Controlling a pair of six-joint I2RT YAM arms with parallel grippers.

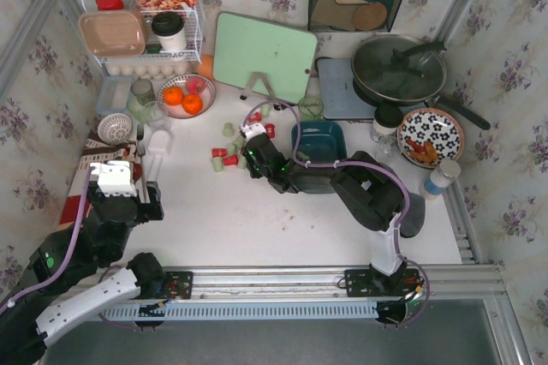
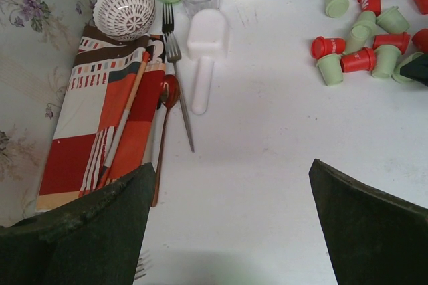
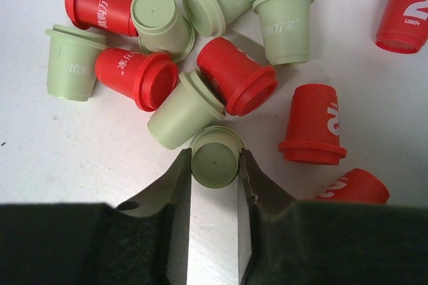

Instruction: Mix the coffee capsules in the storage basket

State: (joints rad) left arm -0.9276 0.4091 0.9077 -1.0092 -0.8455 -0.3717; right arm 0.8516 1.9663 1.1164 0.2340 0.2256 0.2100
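Observation:
Red and pale green coffee capsules (image 3: 231, 74) lie scattered on the white table, some upright and some on their sides, left of the dark teal storage basket (image 1: 330, 138). My right gripper (image 3: 214, 164) reaches into the pile. Its two fingers press both sides of one pale green capsule (image 3: 215, 154). In the top view the right gripper (image 1: 248, 144) sits between the pile (image 1: 224, 158) and the basket. My left gripper (image 2: 231, 164) hangs open over bare table with nothing between its fingers. From that wrist the capsules (image 2: 354, 61) show at the upper right.
A white scoop (image 2: 204, 51), a fork, a spoon and a striped cloth (image 2: 100, 111) lie ahead of the left gripper. A plate of oranges (image 1: 186, 95), a green cutting board (image 1: 261, 56), a glass cup (image 1: 310, 108), a pan (image 1: 398, 69) and a patterned plate (image 1: 430, 136) line the back.

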